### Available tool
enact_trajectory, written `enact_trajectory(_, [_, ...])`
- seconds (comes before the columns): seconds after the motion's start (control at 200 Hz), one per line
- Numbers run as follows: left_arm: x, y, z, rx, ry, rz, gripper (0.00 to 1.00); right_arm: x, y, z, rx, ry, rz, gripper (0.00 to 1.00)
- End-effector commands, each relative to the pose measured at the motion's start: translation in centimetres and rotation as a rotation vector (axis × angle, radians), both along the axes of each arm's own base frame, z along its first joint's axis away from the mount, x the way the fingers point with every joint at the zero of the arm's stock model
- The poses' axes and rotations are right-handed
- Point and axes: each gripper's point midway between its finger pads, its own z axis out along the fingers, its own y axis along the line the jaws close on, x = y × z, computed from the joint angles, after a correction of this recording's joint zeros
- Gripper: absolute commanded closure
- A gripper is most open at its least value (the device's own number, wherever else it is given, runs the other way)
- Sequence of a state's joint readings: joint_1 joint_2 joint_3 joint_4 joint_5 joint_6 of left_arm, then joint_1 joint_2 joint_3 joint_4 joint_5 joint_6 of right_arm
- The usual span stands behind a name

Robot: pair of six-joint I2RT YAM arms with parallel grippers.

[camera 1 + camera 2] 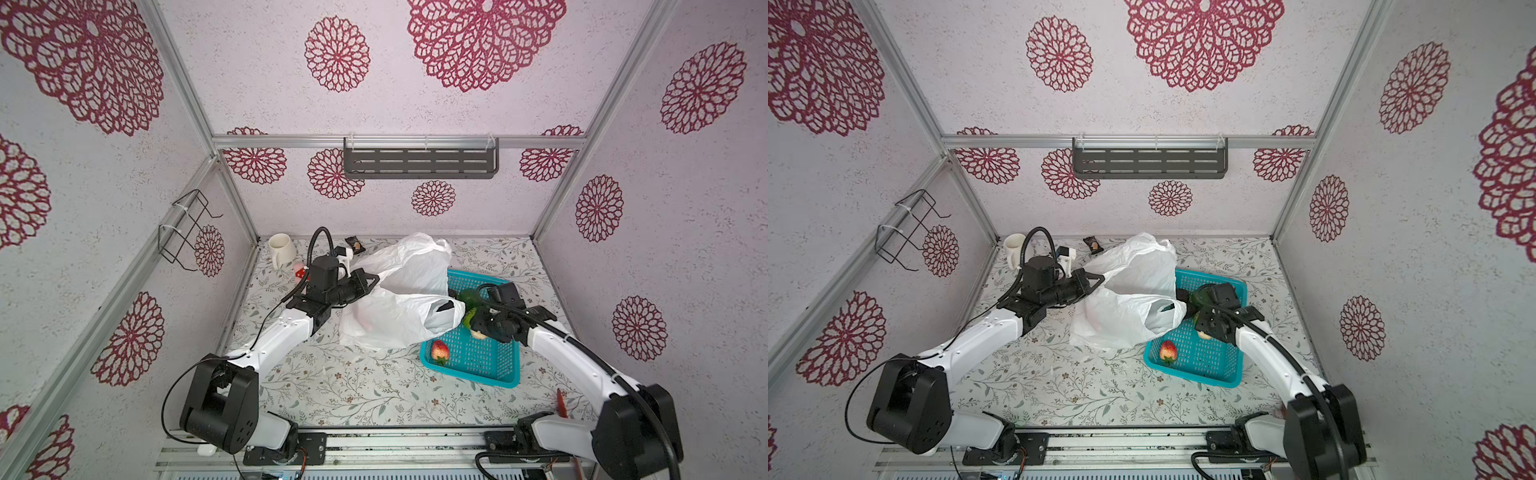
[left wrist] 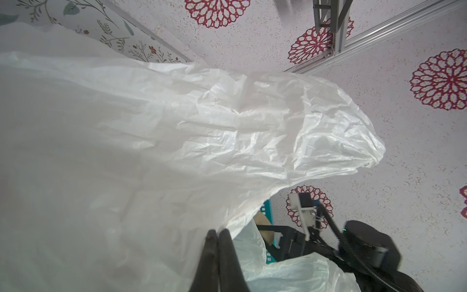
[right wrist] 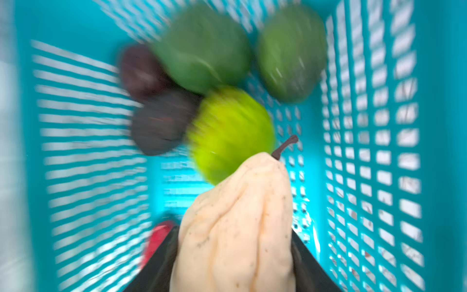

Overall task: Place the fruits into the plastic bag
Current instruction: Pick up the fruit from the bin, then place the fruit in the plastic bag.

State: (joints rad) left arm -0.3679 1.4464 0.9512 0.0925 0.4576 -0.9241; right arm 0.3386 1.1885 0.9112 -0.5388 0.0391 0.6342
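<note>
The white plastic bag [image 1: 399, 307] [image 1: 1121, 316] lies crumpled mid-table, its mouth facing the teal basket [image 1: 478, 370] [image 1: 1200, 370]. My left gripper [image 1: 376, 277] [image 2: 217, 231] is shut on the bag's upper edge [image 2: 177, 126] and holds it raised. My right gripper [image 1: 480, 328] [image 3: 235, 231] is down inside the basket, shut on the cream lumpy fruit [image 3: 240, 227] [image 1: 1203, 333], a finger pressed on each side. Beyond it lie a bright green fruit [image 3: 230, 134], two dark green ones [image 3: 202, 50] and two dark purplish ones [image 3: 161, 121]. A strawberry [image 1: 439, 351] [image 1: 1168, 351] sits at the basket's near corner.
A cream mug [image 1: 281, 249] and a pink plush toy [image 1: 299, 270] stand at the back left behind my left arm. A small dark wrapper [image 1: 355, 244] lies by the back wall. A grey shelf [image 1: 419, 158] and a wire rack [image 1: 187, 228] hang on the walls.
</note>
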Motion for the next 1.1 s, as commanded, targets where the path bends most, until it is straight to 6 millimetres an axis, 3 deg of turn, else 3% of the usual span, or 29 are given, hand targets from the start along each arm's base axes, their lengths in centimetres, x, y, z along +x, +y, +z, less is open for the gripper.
enact_trajectory(0.0, [0.1,-0.2,1.9,-0.026,-0.059,-0.010,1.00,2.1,2.9,7.7,0.078,-0.246,0.138,0.51])
enact_trajectory(0.11, [-0.1,-0.3,2.1,-0.031,-0.063,-0.013,1.00,3.2,5.6,12.2,0.138,-0.392,0.266,0.50])
enact_trajectory(0.235, [-0.2,0.1,2.1,-0.026,-0.065,0.002,1.00,3.7,9.5,14.2,0.208,-0.464,0.421,0.49])
enact_trajectory(0.38, [-0.5,0.2,2.2,-0.024,-0.069,0.004,1.00,3.3,15.2,13.2,0.285,-0.435,0.585,0.47])
enact_trajectory(0.54, [-0.9,0.6,1.5,-0.005,-0.049,0.013,1.00,3.1,19.7,9.6,0.309,-0.350,0.636,0.47])
enact_trajectory(0.826, [-1.0,0.9,1.1,0.002,-0.033,0.043,1.00,5.9,20.6,1.4,0.178,-0.163,0.465,0.45])
enact_trajectory(0.916, [-1.0,0.9,1.2,-0.004,-0.033,0.043,1.00,6.1,20.7,-0.1,0.154,-0.116,0.453,0.27])
enact_trajectory(0.986, [-1.0,1.0,1.1,-0.002,-0.031,0.050,1.00,6.2,20.6,-0.2,0.135,-0.112,0.444,0.16])
enact_trajectory(1.021, [-1.0,1.2,1.0,-0.004,-0.027,0.060,1.00,6.2,20.7,0.2,0.133,-0.119,0.454,0.03])
enact_trajectory(1.091, [-0.9,1.2,0.8,-0.021,-0.024,0.072,1.00,6.2,20.7,1.2,0.124,-0.138,0.473,0.01])
